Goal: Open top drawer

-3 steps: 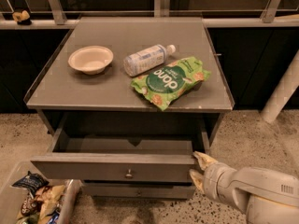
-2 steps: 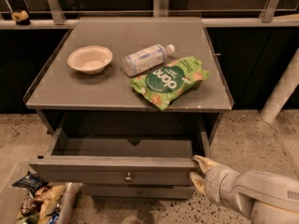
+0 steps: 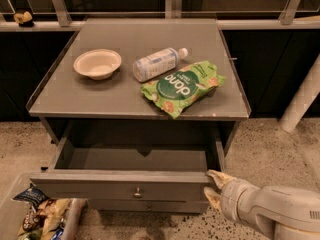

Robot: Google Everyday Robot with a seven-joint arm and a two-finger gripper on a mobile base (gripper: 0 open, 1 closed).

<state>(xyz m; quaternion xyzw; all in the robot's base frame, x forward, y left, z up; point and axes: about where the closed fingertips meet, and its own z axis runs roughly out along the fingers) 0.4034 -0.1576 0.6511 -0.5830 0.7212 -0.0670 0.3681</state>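
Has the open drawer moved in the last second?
Yes, slightly: the top drawer slid farther out from the tabletop, toward the camera; the gripper is at its right corner.

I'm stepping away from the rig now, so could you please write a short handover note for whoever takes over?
Gripper: low, at the right end of the top drawer front panel; the arm comes in from the lower right.
Top drawer: pulled well out from under the table.
Done: the drawer looks open.
Left: probably only backing the gripper away, or pulling further if wanted.
On the table: bowl, bottle, green snack bag.
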